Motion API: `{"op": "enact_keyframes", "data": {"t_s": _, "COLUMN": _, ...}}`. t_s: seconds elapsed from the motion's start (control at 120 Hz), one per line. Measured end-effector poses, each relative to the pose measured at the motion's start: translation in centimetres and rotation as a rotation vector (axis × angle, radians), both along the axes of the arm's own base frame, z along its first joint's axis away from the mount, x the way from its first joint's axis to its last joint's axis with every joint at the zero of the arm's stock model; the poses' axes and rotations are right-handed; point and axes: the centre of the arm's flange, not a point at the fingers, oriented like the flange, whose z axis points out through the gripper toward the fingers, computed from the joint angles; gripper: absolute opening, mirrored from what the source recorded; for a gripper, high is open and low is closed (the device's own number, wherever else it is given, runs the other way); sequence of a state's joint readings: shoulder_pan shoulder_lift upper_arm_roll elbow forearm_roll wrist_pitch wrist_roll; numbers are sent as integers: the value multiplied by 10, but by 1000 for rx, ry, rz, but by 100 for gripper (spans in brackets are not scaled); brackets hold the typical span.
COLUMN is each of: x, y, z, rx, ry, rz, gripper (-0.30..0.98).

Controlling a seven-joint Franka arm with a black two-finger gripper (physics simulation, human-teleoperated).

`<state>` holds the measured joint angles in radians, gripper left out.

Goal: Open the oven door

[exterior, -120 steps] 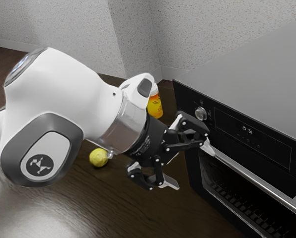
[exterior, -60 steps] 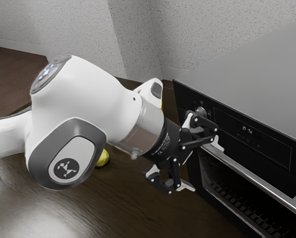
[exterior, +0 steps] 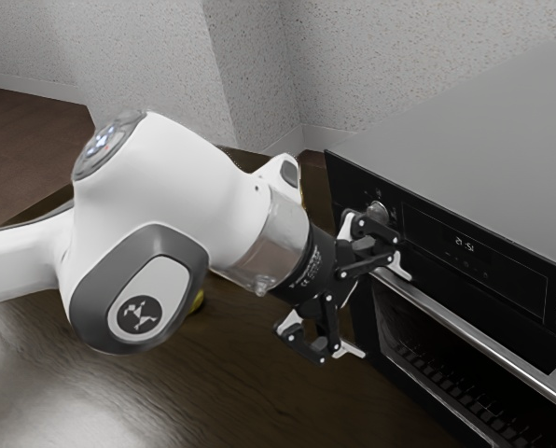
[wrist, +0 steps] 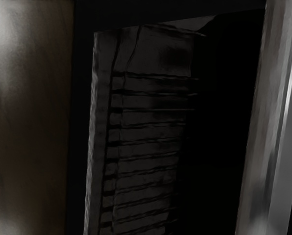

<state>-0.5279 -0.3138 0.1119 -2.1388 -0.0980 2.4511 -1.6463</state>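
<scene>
The gripper [exterior: 379, 310] stands wide, its two fingers well apart with nothing held between them. One fingertip is at the end of the metal handle [exterior: 474, 331], just under the control panel; whether it touches the bar cannot be told. The other is lower, near the side edge of the oven door [exterior: 390, 369]. The door is upright in the front of the oven [exterior: 483, 163] and looks shut, with the handle running along its upper part. Through its dark window the oven's inside shows a wire rack [exterior: 441, 378], its bars side by side; in the wrist view they lie between the handle and the wooden table [wrist: 28, 117]. Above the handle, the black control panel [exterior: 427, 229] bears a lit display [exterior: 464, 245], a round knob [exterior: 379, 209] near the gripper and another farther along. A small yellow thing [exterior: 199, 301] is partly hidden behind the arm.
</scene>
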Motion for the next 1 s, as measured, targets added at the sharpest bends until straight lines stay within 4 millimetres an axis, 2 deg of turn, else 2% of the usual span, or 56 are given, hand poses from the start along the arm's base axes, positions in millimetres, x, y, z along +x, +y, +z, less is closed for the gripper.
{"op": "enact_keyframes", "data": {"t_s": 0.167, "x": -12, "y": 8, "z": -5, "rx": -7, "ry": 10, "rz": 38, "gripper": 68}}
{"op": "enact_keyframes", "data": {"t_s": 0.433, "x": -63, "y": 32, "z": -13, "rx": -32, "ry": -8, "rz": 131, "gripper": 68}}
{"op": "enact_keyframes", "data": {"t_s": 0.5, "x": -85, "y": 38, "z": -12, "rx": -31, "ry": -34, "rz": 166, "gripper": 68}}
{"op": "enact_keyframes", "data": {"t_s": 0.625, "x": -148, "y": 34, "z": 7, "rx": -4, "ry": -195, "rz": 297, "gripper": 68}}
{"op": "enact_keyframes", "data": {"t_s": 0.7, "x": -166, "y": 30, "z": 12, "rx": 7, "ry": -242, "rz": 321, "gripper": 68}}
{"op": "enact_keyframes", "data": {"t_s": 0.725, "x": -165, "y": 27, "z": 15, "rx": 19, "ry": -237, "rz": 309, "gripper": 68}}
{"op": "enact_keyframes", "data": {"t_s": 0.75, "x": -162, "y": 26, "z": 27, "rx": 38, "ry": -233, "rz": 287, "gripper": 68}}
{"op": "enact_keyframes", "data": {"t_s": 0.792, "x": -146, "y": 18, "z": 83, "rx": 83, "ry": -216, "rz": 205, "gripper": 68}}
{"op": "enact_keyframes", "data": {"t_s": 0.817, "x": -135, "y": 19, "z": 112, "rx": 109, "ry": -191, "rz": 169, "gripper": 68}}
{"op": "enact_keyframes", "data": {"t_s": 0.858, "x": -109, "y": 41, "z": 170, "rx": 109, "ry": -150, "rz": 132, "gripper": 68}}
{"op": "enact_keyframes", "data": {"t_s": 0.892, "x": -86, "y": 62, "z": 195, "rx": 120, "ry": -98, "rz": 119, "gripper": 68}}
{"op": "enact_keyframes", "data": {"t_s": 0.917, "x": -69, "y": 78, "z": 197, "rx": 131, "ry": -38, "rz": 116, "gripper": 68}}
{"op": "enact_keyframes", "data": {"t_s": 0.933, "x": -59, "y": 84, "z": 190, "rx": 143, "ry": 8, "rz": 105, "gripper": 68}}
{"op": "enact_keyframes", "data": {"t_s": 1.0, "x": -46, "y": 83, "z": 137, "rx": 212, "ry": 190, "rz": 40, "gripper": 68}}
